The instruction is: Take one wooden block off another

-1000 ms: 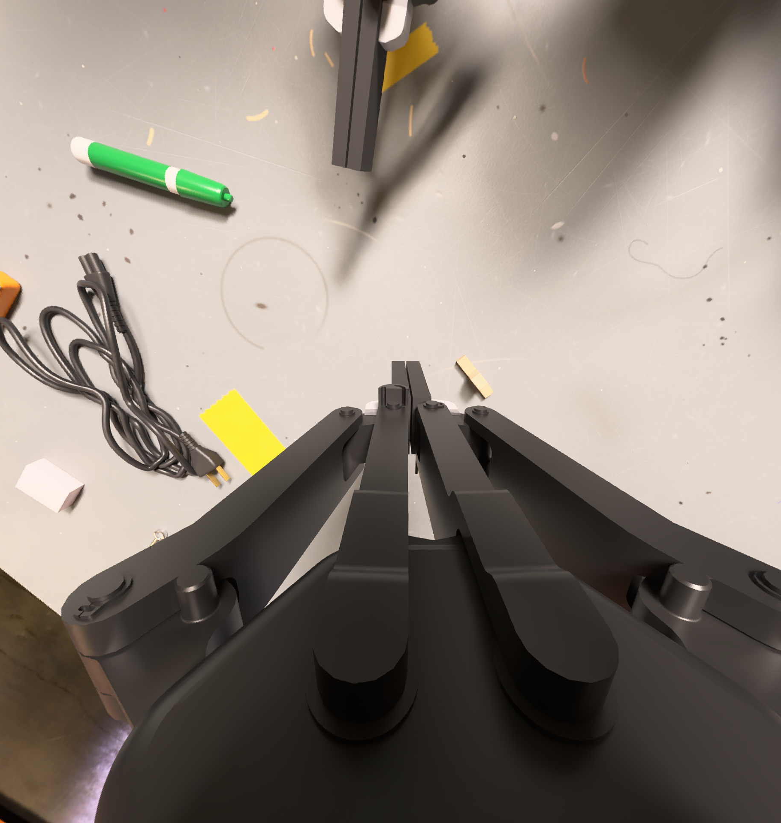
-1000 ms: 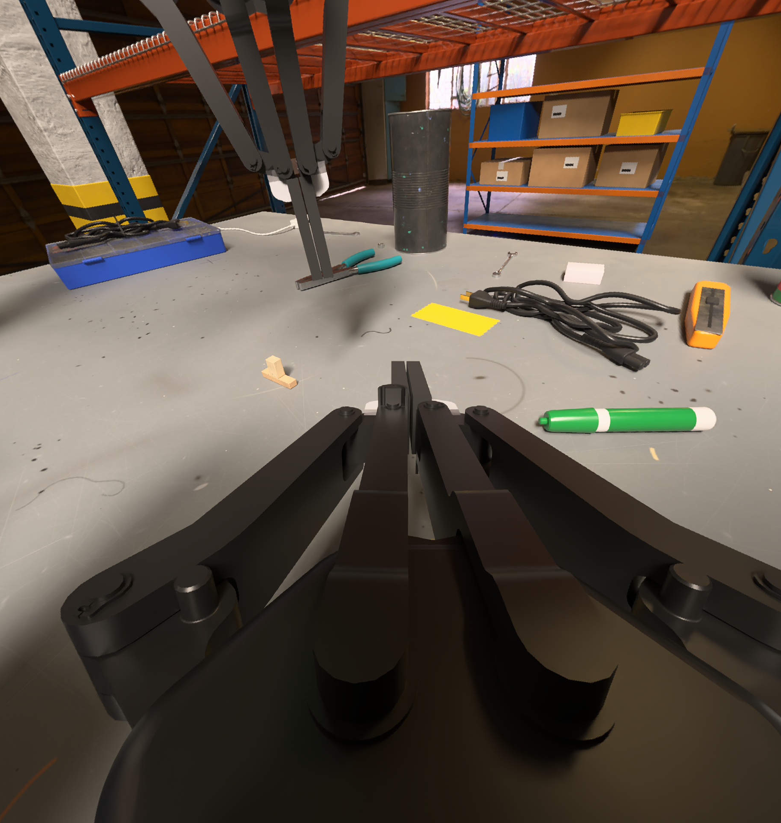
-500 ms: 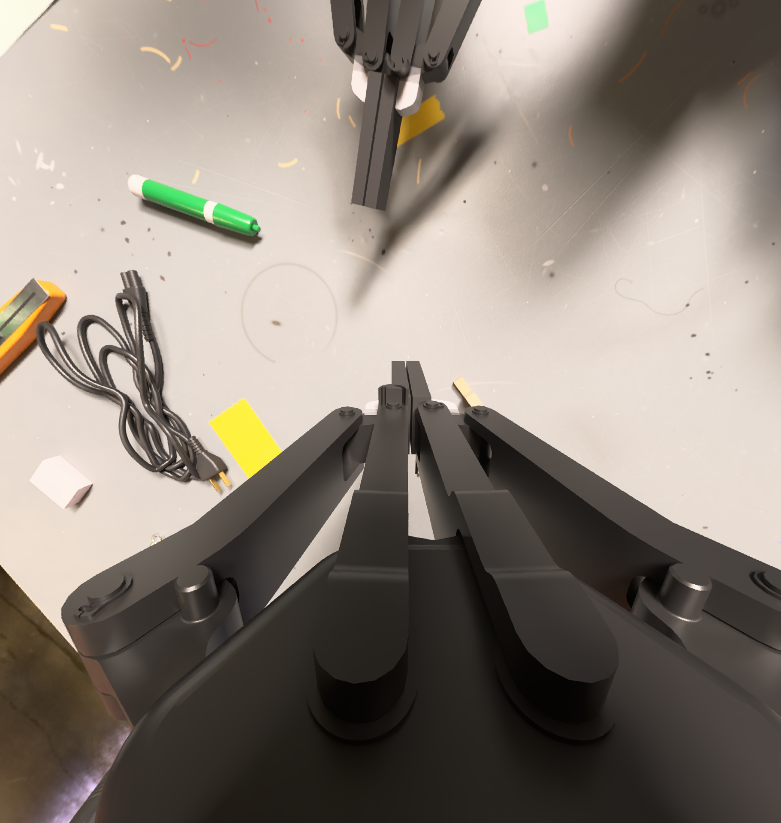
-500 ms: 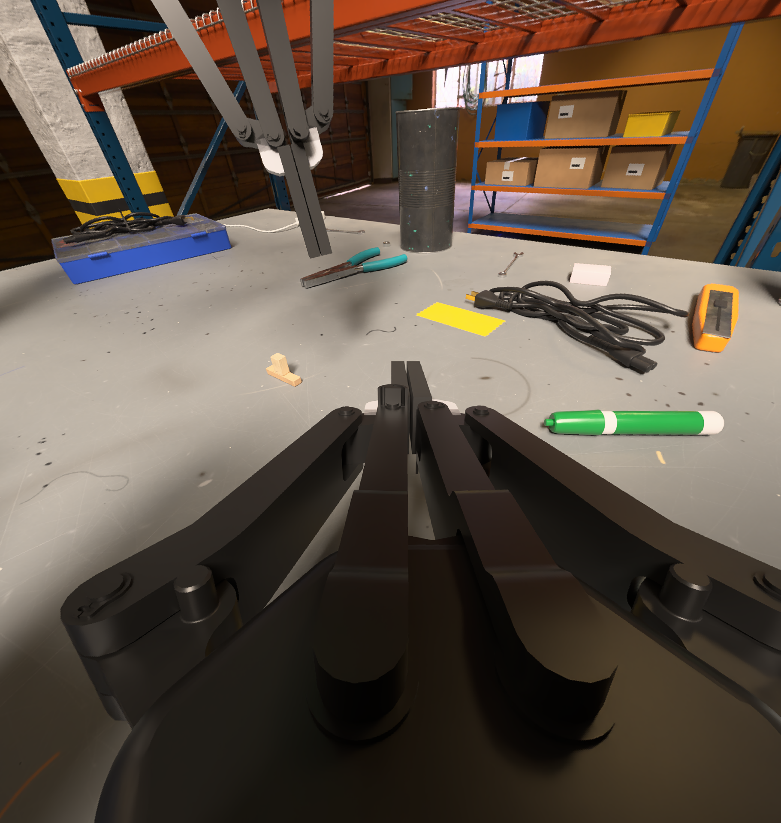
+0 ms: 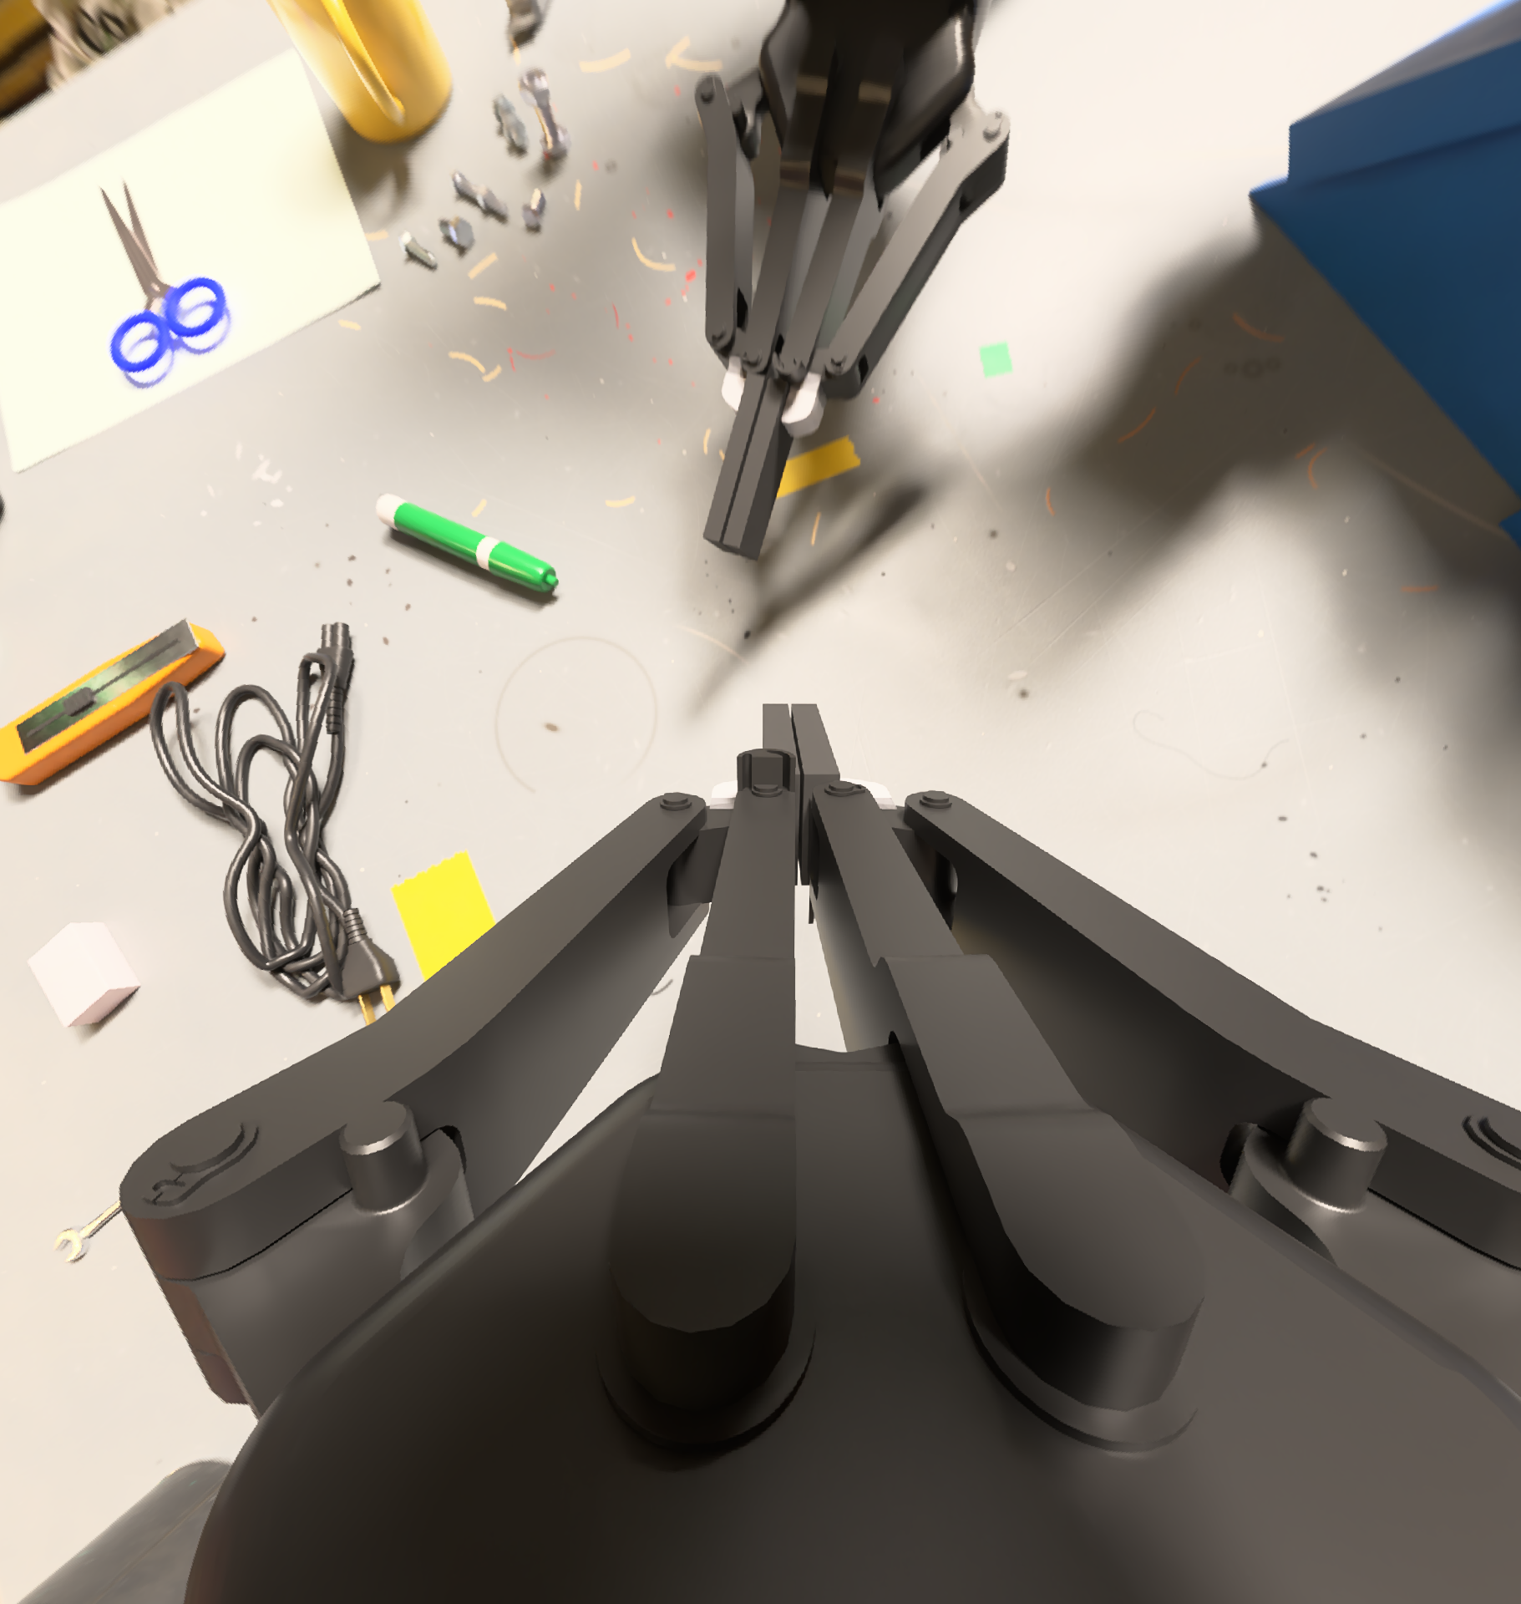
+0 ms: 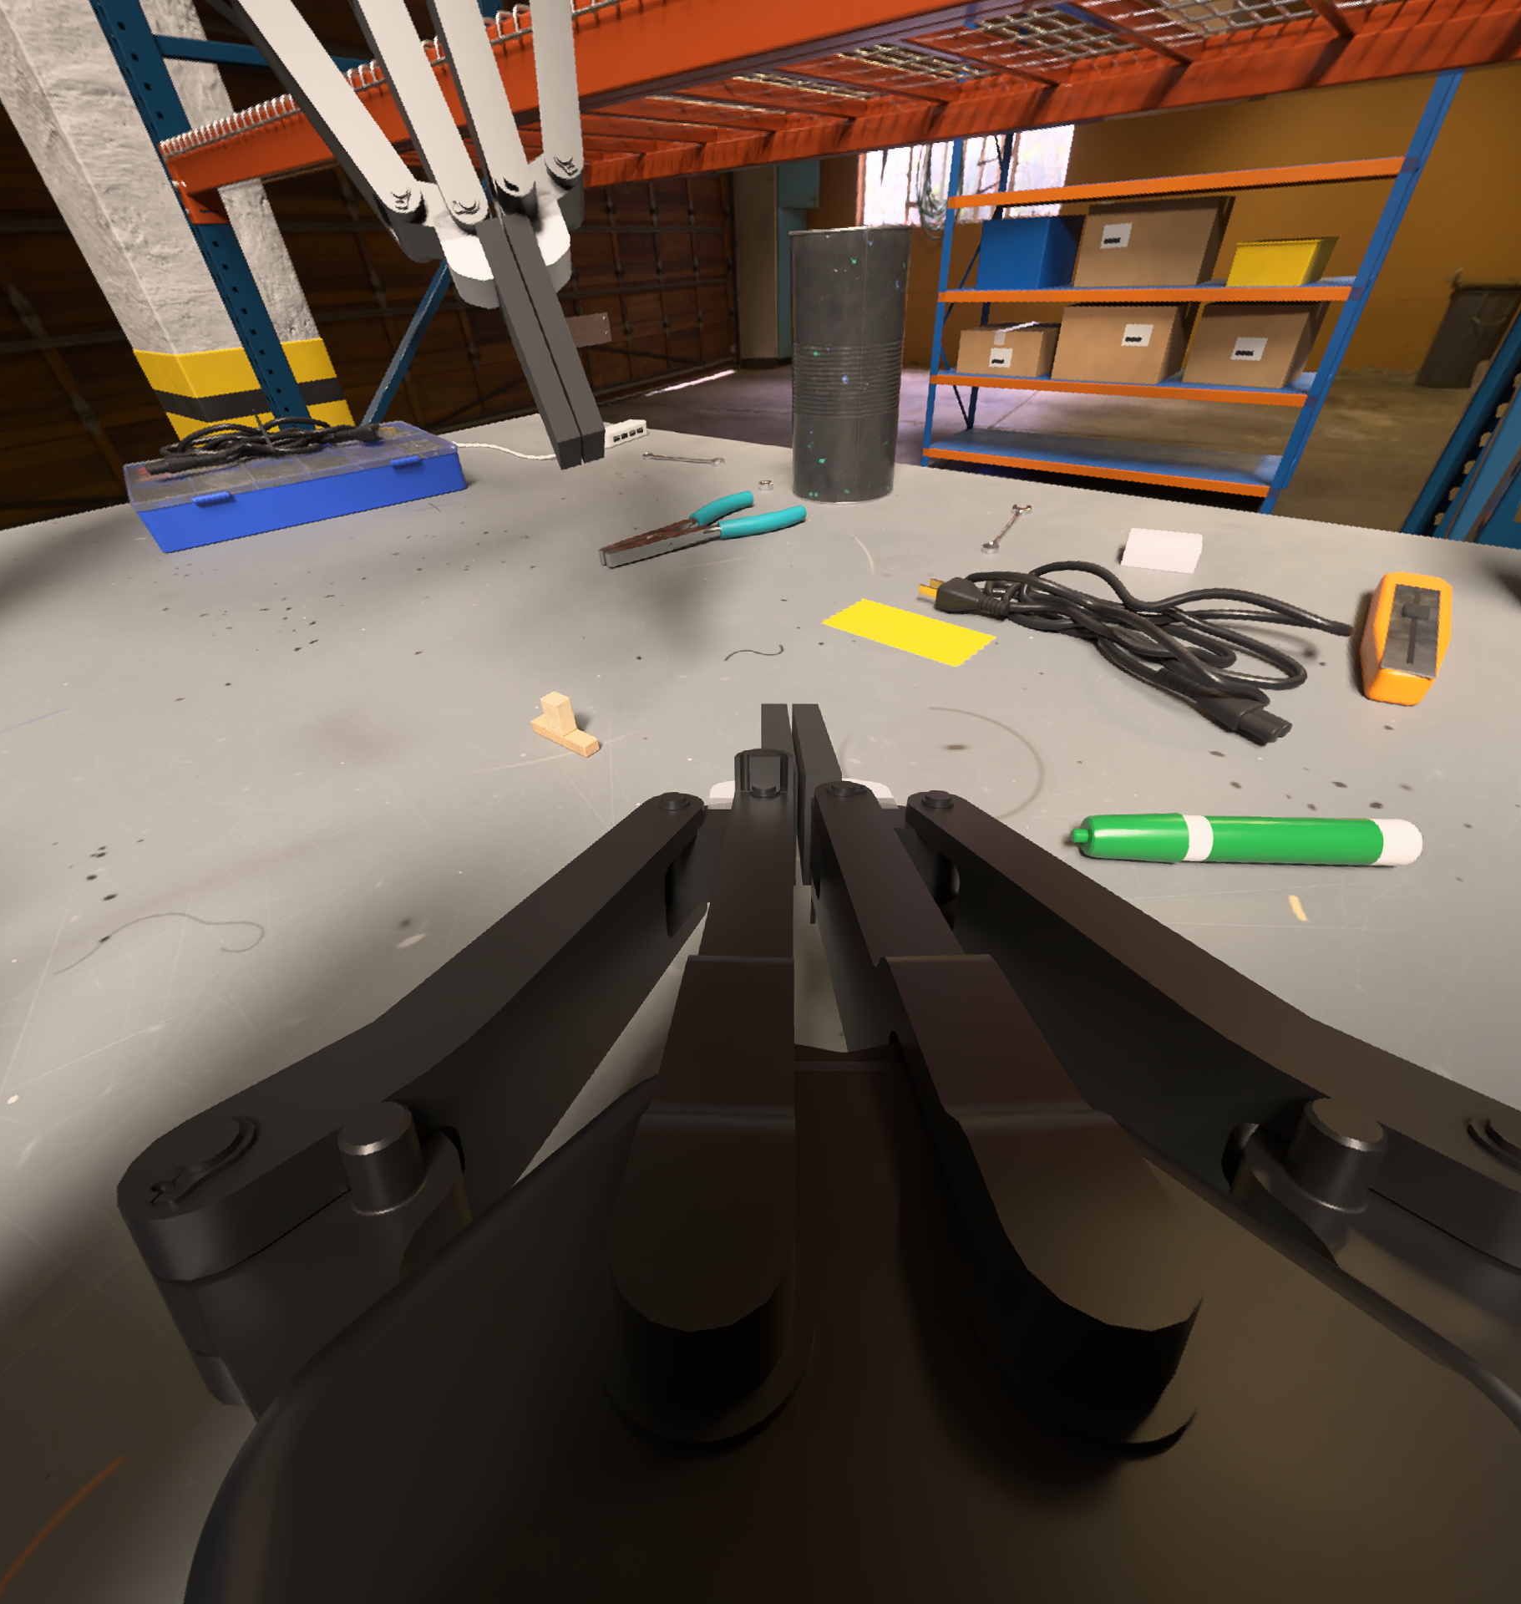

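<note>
Two small wooden blocks (image 6: 566, 725) sit on the grey table (image 6: 305, 825): a short one stands upright on a flat one. They show only in the right wrist view, left of and just beyond my right gripper (image 6: 790, 720), which is shut and empty. My left gripper (image 5: 790, 720) is shut and empty, high above the table; its own body hides the blocks in the left wrist view. It also shows in the right wrist view (image 6: 573, 451), hanging well above and beyond the blocks. The right gripper shows in the left wrist view (image 5: 744, 529).
A green marker (image 6: 1243, 839), a black cable (image 6: 1147, 642), a yellow slip (image 6: 908, 631) and an orange utility knife (image 6: 1403, 638) lie to the right. Teal pliers (image 6: 704, 529), a dark can (image 6: 845, 364) and a blue case (image 6: 297, 482) stand farther back.
My left gripper has risen away from the table, so its view takes in more of it and the block has slipped behind its fingers. The right gripper has barely moved.
</note>
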Controlling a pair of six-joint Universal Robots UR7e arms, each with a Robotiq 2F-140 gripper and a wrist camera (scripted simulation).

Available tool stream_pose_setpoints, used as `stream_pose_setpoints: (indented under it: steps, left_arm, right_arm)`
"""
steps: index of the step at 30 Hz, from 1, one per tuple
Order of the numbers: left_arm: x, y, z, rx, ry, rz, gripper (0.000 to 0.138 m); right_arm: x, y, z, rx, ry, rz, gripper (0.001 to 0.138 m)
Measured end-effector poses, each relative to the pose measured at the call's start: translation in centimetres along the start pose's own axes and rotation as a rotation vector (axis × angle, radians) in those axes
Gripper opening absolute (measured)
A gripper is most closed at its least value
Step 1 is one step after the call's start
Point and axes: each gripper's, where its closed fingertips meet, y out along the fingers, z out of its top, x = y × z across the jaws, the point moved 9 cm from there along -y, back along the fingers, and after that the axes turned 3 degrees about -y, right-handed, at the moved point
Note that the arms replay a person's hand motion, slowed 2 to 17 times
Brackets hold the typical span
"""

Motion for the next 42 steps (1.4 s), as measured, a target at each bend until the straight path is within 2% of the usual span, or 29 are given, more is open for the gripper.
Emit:
stream_pose_setpoints:
  steps: [13, 21, 24, 29, 32, 34, 36, 38, 42]
  left_arm:
    - [4.0, -0.6, -2.4, 0.274, -0.114, 0.150, 0.001]
    - [6.4, 0.6, -4.7, 0.345, -0.226, 0.263, 0.001]
    - [7.0, 1.3, -5.4, 0.325, -0.264, 0.305, 0.001]
    - [7.6, 2.7, -6.6, 0.241, -0.321, 0.350, 0.001]
    - [7.7, 3.7, -7.2, 0.187, -0.353, 0.343, 0.004]
    - [7.7, 4.2, -7.5, 0.151, -0.373, 0.328, 0.018]
    - [7.7, 4.9, -7.8, 0.112, -0.390, 0.306, 0.023]
    - [7.7, 5.3, -8.0, 0.083, -0.398, 0.288, 0.023]
    - [7.6, 5.9, -8.2, 0.055, -0.387, 0.301, 0.021]
  right_arm:
    - [-1.1, 0.4, 0.0, 0.003, -0.061, 0.049, 0.004]
    - [-1.8, 0.9, 0.1, 0.001, -0.079, 0.079, 0.005]
    - [-2.1, 1.1, 0.2, 0.003, -0.083, 0.087, 0.005]
    - [-2.3, 1.4, 0.2, 0.008, -0.090, 0.102, 0.005]
    - [-2.4, 1.5, 0.2, 0.011, -0.097, 0.107, 0.005]
    - [-2.5, 1.4, 0.2, 0.013, -0.103, 0.107, 0.005]
    - [-2.5, 1.4, 0.1, 0.015, -0.107, 0.105, 0.005]
    - [-2.5, 1.3, 0.1, 0.016, -0.107, 0.104, 0.005]
    - [-2.4, 1.2, 0.1, 0.020, -0.104, 0.102, 0.004]
